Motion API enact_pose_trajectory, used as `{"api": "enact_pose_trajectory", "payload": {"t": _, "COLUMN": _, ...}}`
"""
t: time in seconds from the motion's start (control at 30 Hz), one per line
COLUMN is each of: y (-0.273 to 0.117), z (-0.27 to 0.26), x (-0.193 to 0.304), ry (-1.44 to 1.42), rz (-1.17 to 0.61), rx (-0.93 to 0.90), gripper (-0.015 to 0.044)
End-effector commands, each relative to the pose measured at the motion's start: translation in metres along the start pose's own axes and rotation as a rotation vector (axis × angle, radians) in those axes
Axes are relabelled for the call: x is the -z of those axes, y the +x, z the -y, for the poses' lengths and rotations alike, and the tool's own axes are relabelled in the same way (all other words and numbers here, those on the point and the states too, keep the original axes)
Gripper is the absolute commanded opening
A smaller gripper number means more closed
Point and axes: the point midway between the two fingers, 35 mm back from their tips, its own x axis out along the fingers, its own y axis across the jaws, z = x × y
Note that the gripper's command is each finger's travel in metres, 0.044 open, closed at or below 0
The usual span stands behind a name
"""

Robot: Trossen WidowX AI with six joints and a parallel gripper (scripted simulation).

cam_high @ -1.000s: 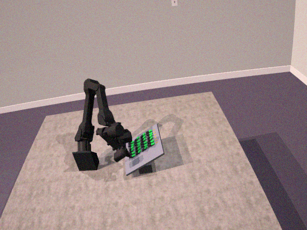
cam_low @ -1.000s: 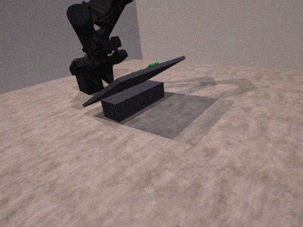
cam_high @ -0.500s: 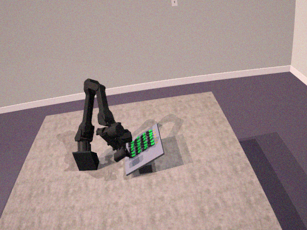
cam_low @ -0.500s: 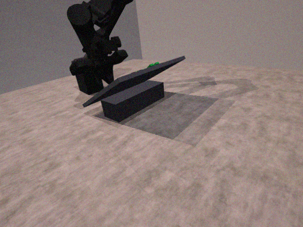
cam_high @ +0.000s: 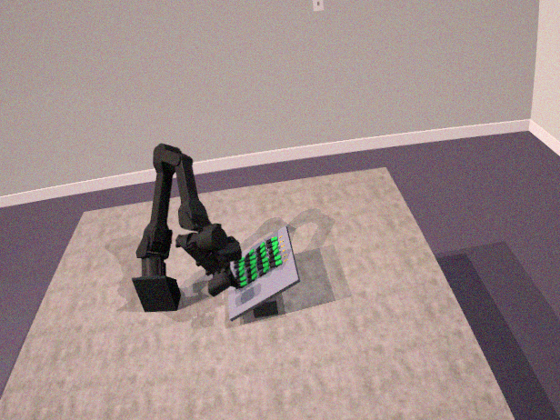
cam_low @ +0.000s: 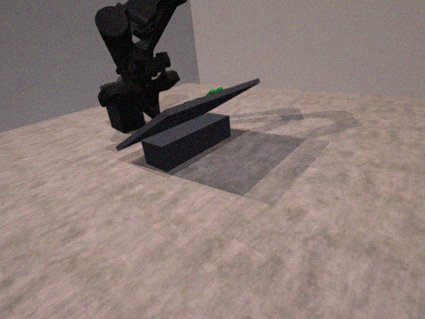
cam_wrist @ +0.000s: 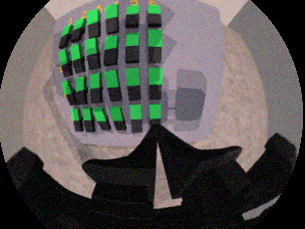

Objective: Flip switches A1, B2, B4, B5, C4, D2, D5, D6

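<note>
The tilted lavender panel [cam_high: 282, 283] [cam_low: 241, 88] [cam_wrist: 199, 50] carries four rows of six green-and-black rocker switches. My gripper [cam_high: 236, 285] [cam_low: 155, 115] [cam_wrist: 155, 126] is shut and empty. In the wrist view its tips are at the near, black end of switch D6 [cam_wrist: 154, 112]; whether they touch it cannot be told. D5 [cam_wrist: 136, 113] and D2 [cam_wrist: 87, 114] are in the same row. C4 [cam_wrist: 112, 79], B4 [cam_wrist: 111, 44], B5 [cam_wrist: 132, 41], B2 [cam_wrist: 76, 51] and A1 [cam_wrist: 66, 33] are farther up. Which ends are raised is not clear.
A dark support block [cam_high: 266, 308] [cam_low: 186, 139] stands under the panel. The arm's base [cam_high: 156, 295] is on the table [cam_high: 273, 368] [cam_low: 214, 242] at the panel's near side. Other switches surround the named ones. The arm's shadow falls on the panel's right part.
</note>
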Motion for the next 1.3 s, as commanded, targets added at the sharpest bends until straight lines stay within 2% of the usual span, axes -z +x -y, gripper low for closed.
{"api": "enact_pose_trajectory", "payload": {"t": 0.0, "y": 0.001, "z": -0.001, "x": 0.000, "ry": 0.005, "rz": 0.002, "rx": -0.004, "gripper": 0.0000}}
{"api": "enact_pose_trajectory", "payload": {"t": 0.77, "y": 0.004, "z": -0.001, "x": 0.000, "ry": 0.005, "rz": 0.002, "rx": -0.005, "gripper": 0.0000}}
{"api": "enact_pose_trajectory", "payload": {"t": 0.87, "y": -0.009, "z": 0.003, "x": -0.001, "ry": 0.001, "rz": -0.007, "rx": 0.009, "gripper": 0.0000}}
{"api": "enact_pose_trajectory", "payload": {"t": 1.07, "y": -0.060, "z": 0.001, "x": -0.002, "ry": 0.005, "rz": -0.026, "rx": 0.000, "gripper": 0.0000}}
{"api": "enact_pose_trajectory", "payload": {"t": 1.27, "y": -0.062, "z": 0.000, "x": -0.002, "ry": 0.006, "rz": -0.026, "rx": -0.002, "gripper": 0.0000}}
